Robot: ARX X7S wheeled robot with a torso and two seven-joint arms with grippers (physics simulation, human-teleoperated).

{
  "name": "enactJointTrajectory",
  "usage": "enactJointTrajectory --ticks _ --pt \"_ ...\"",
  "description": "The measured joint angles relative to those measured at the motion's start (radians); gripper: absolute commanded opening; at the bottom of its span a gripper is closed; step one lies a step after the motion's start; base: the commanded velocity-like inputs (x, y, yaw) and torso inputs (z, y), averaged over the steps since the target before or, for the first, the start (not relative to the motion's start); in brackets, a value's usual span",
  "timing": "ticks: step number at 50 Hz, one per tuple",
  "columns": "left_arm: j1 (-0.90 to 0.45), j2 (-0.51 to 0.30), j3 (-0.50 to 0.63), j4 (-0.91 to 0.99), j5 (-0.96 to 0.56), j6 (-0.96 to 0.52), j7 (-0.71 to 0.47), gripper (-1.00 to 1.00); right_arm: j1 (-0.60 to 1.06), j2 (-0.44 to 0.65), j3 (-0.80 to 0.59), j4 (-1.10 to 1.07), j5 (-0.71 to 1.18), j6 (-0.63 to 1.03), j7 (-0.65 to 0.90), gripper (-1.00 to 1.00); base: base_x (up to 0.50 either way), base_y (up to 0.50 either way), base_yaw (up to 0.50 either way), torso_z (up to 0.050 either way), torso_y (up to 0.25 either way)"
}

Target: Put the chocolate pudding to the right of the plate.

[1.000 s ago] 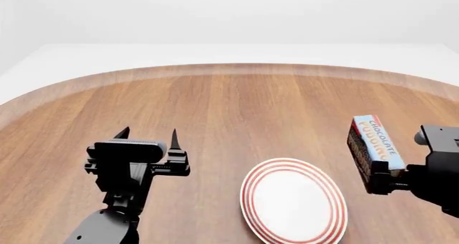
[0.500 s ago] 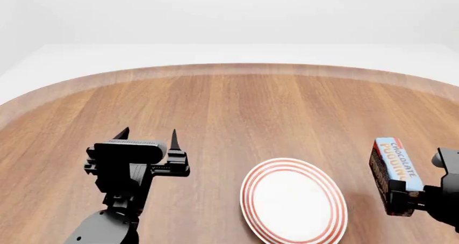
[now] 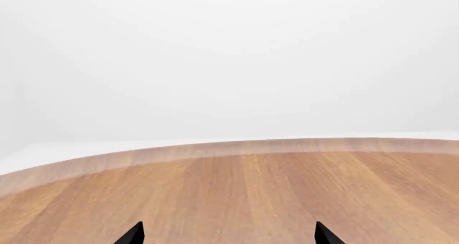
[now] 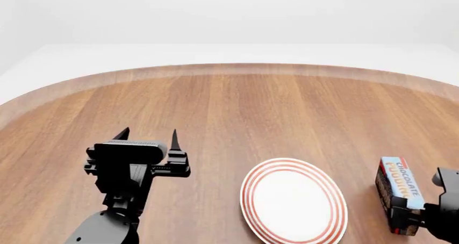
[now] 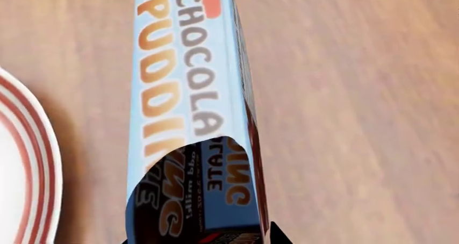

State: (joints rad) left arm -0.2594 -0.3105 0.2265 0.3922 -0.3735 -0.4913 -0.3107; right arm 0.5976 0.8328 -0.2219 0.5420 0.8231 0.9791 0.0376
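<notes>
The chocolate pudding carton, blue top with "CHOCOLATE PUDDING" lettering and dark sides, stands on edge low over the wood table just right of the plate, a round white plate with red-orange rings. My right gripper is shut on the carton's near end at the view's lower right. In the right wrist view the carton fills the middle, with the plate's rim beside it. My left gripper is open and empty, hovering left of the plate; its fingertips show over bare wood.
The round wooden table has a raised rim at the back, with white floor beyond. Nothing else stands on it in these views.
My right gripper has carried the pudding carton down and toward me, from higher at the right edge to low beside the plate. The left arm has not moved.
</notes>
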Motion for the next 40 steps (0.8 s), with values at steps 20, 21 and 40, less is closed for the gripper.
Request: enactJointTrajectory --ticks 20,21,40 --pt "-0.004 -0.007 0.003 0.012 -0.007 -0.005 -0.008 1.00 0.007 0.005 0.019 -0.016 0.003 -0.006 0.010 1.00 0.00 0.00 0.00 0.000 0.000" --pt "-0.004 -0.008 0.003 0.012 -0.008 -0.005 -0.009 1.00 0.006 0.007 0.022 -0.026 0.006 -0.005 0.012 1.00 0.00 0.00 0.00 0.000 0.000" --pt "-0.002 -0.010 0.008 0.007 -0.014 0.003 -0.010 1.00 0.012 0.100 0.154 -0.297 0.135 0.096 0.112 1.00 0.00 0.00 0.00 0.000 0.000"
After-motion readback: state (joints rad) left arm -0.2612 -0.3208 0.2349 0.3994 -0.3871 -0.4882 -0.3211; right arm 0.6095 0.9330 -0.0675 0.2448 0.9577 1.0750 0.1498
